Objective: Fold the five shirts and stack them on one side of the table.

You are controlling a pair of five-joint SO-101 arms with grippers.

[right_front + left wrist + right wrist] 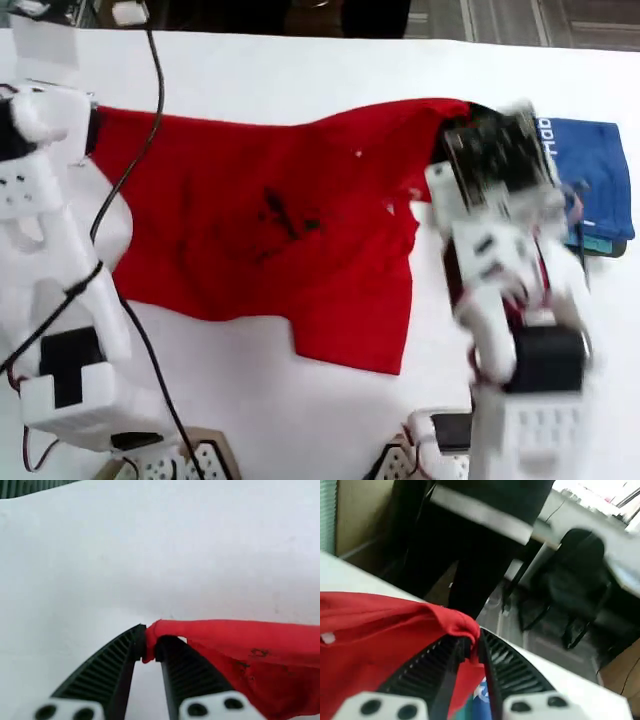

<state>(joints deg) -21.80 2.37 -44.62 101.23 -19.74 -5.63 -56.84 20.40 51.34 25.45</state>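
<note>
The left end effector [149, 649] is clamped tight on one edge of the red shirt [250, 220], and the right end effector [471, 650] pinches another bunched edge. The cloth spreads across the white worktop [300, 70] between them. Just beside the right end effector lies what seems to be a folded blue shirt [592, 170].

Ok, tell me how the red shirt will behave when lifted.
Probably floppy: the red shirt lies wrinkled and bunches where the left gripper and right gripper pinch it. Likely light, thin cloth; its middle should sag between them.
</note>
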